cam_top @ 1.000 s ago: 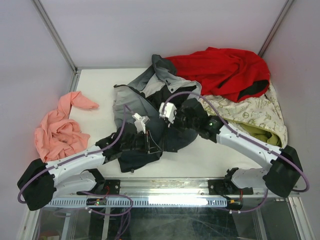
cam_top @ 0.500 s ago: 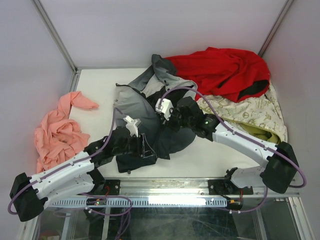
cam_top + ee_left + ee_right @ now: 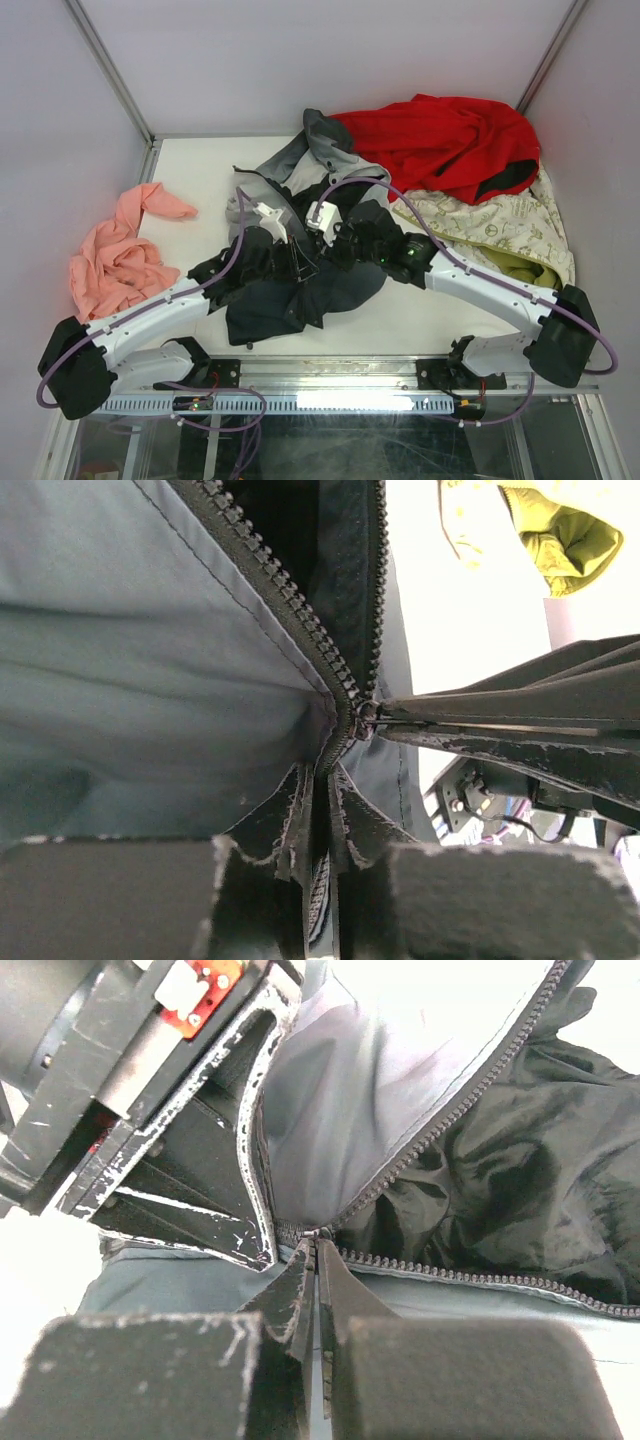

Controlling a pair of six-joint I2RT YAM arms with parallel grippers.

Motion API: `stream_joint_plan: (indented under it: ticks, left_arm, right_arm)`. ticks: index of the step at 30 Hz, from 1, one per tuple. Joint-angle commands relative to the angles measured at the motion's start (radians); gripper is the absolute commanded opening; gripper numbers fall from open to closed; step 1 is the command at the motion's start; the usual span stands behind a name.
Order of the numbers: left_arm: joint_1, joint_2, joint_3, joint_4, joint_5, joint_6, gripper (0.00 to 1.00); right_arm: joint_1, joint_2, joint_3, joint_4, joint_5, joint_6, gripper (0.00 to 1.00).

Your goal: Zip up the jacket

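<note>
Jacket (image 3: 270, 305) lies crumpled on the bench (image 3: 190, 175) — thin, soft, slippery. Left gripper (image 3: 318, 790) jaws pinch the closed zipper just below the slider; right gripper (image 3: 314, 1258) jaws clamp the slider (image 3: 366, 716) — the place to pull

jacket (image 3: 262, 312) | charcoal-grey shell, black lining | crumpled, lying centre | zipper (image 3: 285, 595) tracks parted above slider (image 3: 365, 716)

The overhead view is brightly and evenly lit; only soft shadows are cast on the surface (image 3: 190, 170) beside the jacket (image 3: 270, 310). In the wrist views, areas beyond the jacket are overexposed and the foreground is blurred.
</note>
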Motion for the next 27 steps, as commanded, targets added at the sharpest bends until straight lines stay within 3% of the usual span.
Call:
stream_joint_plan:
  ticks: [1,8,13,22,27]
  left_arm:
    - [0.004,-0.011,0.007,0.05,0.063,0.015,0.01]
    - [0.005,-0.108,-0.053,-0.05,0.119,0.021,0.0]
    - [0.005,-0.218,-0.095,-0.151,0.09,-0.004,0.0]
    - [0.004,-0.321,-0.078,-0.324,-0.118,-0.025,0.0]
    - [0.021,-0.253,0.128,-0.42,-0.368,0.101,0.0]
  right_arm:
    - [0.004,-0.049,0.02,0.107,0.052,0.021,0.0]
    - [-0.15,0.008,0.119,0.164,0.247,-0.003,0.0]
    - [-0.312,0.113,0.297,0.138,0.231,-0.026,0.0]
    - [-0.422,0.17,0.454,0.14,0.24,-0.05,0.0]
    - [-0.439,0.202,0.659,0.076,0.229,-0.088,0.0]
